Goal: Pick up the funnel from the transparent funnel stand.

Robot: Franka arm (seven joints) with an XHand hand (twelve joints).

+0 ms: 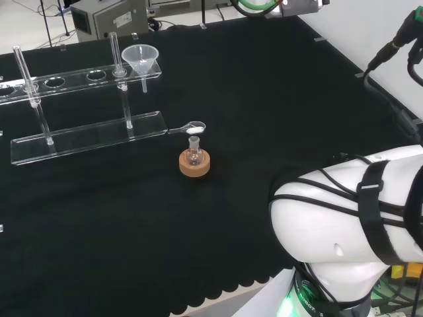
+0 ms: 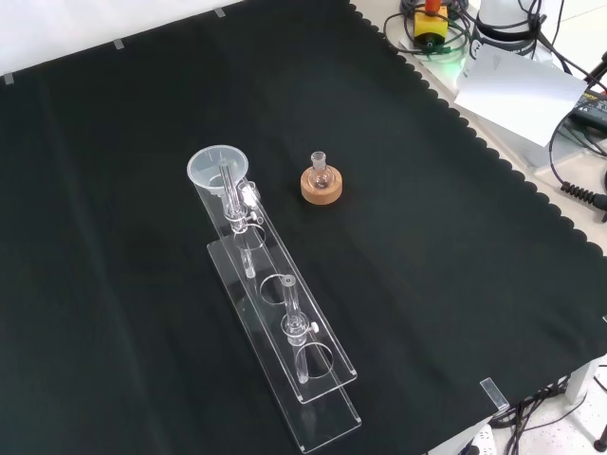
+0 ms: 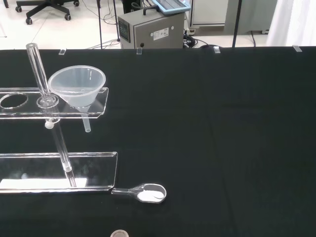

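A clear funnel (image 1: 140, 59) sits in the end hole of the transparent stand's upper shelf (image 1: 73, 79), its stem hanging down through the hole. In the front view the funnel (image 2: 217, 169) is at the far end of the stand (image 2: 313, 384). The wrist view looks at the funnel (image 3: 77, 86) from a distance, with the shelf (image 3: 27, 109) running off to one side and the stand's base plate (image 3: 54, 170) below it. The arm's white links (image 1: 350, 224) stand at the head view's lower right, well away from the stand.
A small flask on a cork ring (image 1: 194, 164) (image 2: 321, 186) stands near the funnel end of the stand. A clear spoon with white powder (image 1: 192, 128) (image 3: 145, 192) lies by the base plate's end. A grey box (image 3: 148, 29) sits beyond the cloth's far edge.
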